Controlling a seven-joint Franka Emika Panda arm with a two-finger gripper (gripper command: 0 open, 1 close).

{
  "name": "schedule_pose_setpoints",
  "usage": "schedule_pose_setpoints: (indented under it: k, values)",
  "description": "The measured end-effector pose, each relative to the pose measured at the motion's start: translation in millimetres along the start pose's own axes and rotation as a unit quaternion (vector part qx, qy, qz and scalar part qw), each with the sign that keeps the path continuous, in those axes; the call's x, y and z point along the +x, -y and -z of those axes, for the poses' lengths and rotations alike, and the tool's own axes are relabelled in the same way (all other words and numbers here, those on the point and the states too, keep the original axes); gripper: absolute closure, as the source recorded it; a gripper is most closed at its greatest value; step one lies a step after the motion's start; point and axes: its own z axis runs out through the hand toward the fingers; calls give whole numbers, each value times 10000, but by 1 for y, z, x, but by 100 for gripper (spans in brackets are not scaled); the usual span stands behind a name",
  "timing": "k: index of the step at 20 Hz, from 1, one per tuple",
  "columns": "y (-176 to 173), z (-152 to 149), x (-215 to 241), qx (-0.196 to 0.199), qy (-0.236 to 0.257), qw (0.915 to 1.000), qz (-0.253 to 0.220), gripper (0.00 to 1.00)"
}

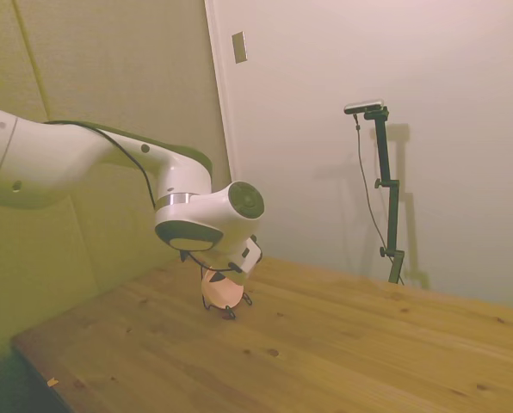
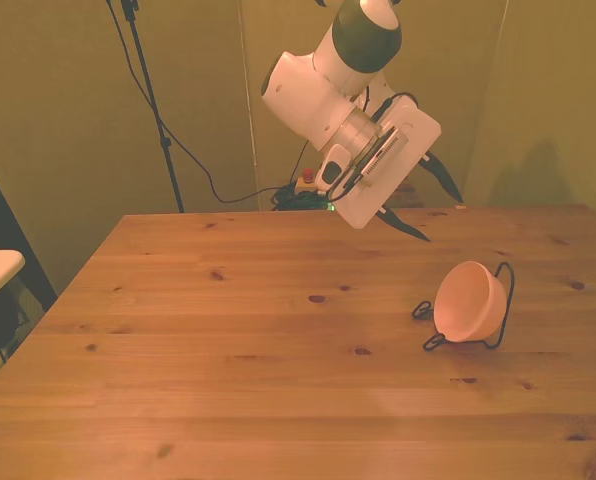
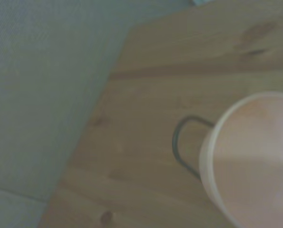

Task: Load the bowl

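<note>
The bowl (image 2: 469,301) is standing on its edge in the thin black wire rack (image 2: 502,300), not flat on the counter (image 2: 228,350). In the front view its round opening is turned toward the front view's left and a little upward, and its rounded bottom leans against the tall loop of the rack on the front view's right. So the axis through the middle of the bowl is lying close to level, only slightly raised. In the side view the bowl (image 1: 221,291) shows its pale peach inside, with the small curled feet of the rack (image 1: 228,308) on the wood under it. In the wrist view the rim of the bowl (image 3: 255,161) is big and blurred, and one dark loop of the rack (image 3: 178,142) comes out beside it on the counter (image 3: 146,118).

The claw (image 2: 423,195) is above the bowl and apart from it; it touches neither the bowl nor the rack. Its two dark fingers (image 2: 402,226) are spread wide from each other, and there is nothing between them. In the side view the bowl sits under the white wrist of the arm (image 1: 209,215), and the fingers are hidden there.
</note>
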Motion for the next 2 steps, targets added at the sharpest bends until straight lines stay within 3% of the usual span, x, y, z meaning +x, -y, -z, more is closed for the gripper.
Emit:
schedule_pose_setpoints:
  k: [2]
  values:
    - [-13,0,-12,-127,-43,9999,-62,0]
